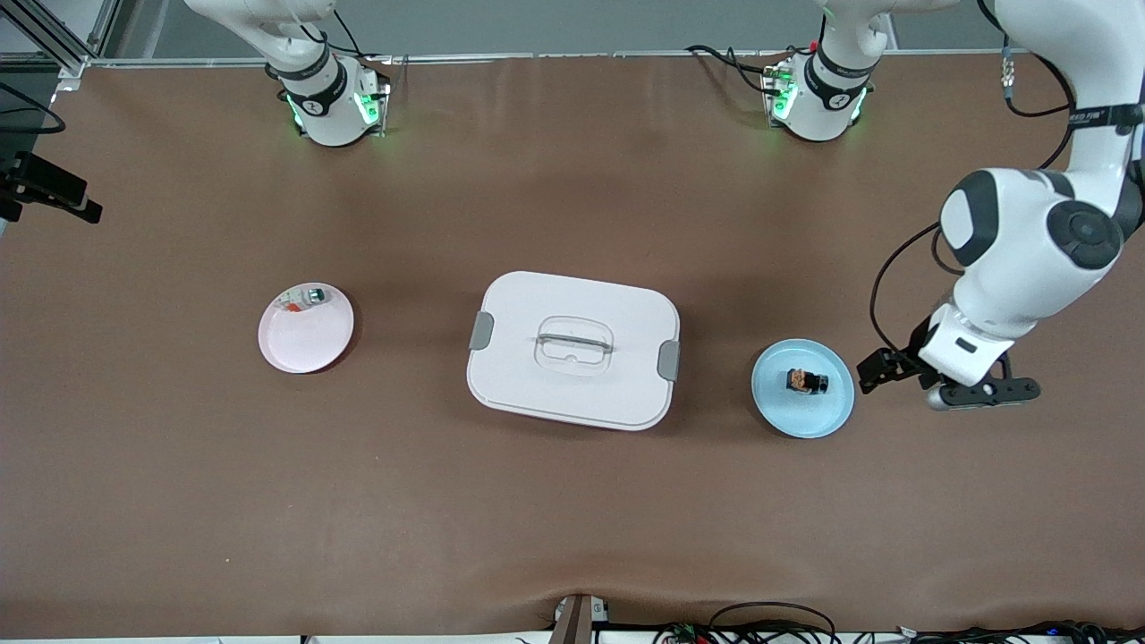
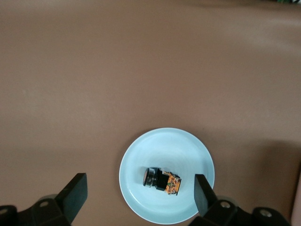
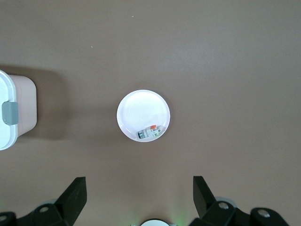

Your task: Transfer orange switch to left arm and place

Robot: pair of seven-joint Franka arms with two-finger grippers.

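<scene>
So, starting at the right arm's end of the table: a pink plate (image 1: 305, 333) sits w/ two small pieces on its rim area farthest from the front camera, a white piece w/ an orange bit (image 1: 293, 306) and a silvery green-tipped piece (image 1: 315, 294), side by side and touching or nearly so. The right gripper (image 3: 139, 197) is just visible at the left edge of the front view; its wrist view shows it high up over the table near that plate, fingers (image 3: 75, 195) spread wide w/ nothing between them. Mid-table is the box (image 1: 573, 350), white, lid on, grey latches at both ends, clear handle recessed in the lid. Next, toward the left arm's end, a blue plate (image 1: 802, 388) holds the orange switch (image 1: 807, 381), lying on its side near the plate's middle. The left gripper (image 1: 950, 383) hangs well above the table just beside the blue plate, at the side away from the box. In the left wrist view its fingers (image 2: 203, 192) are wide apart, empty, w/ the switch and plate seen between them, no contact w/ either.
</scene>
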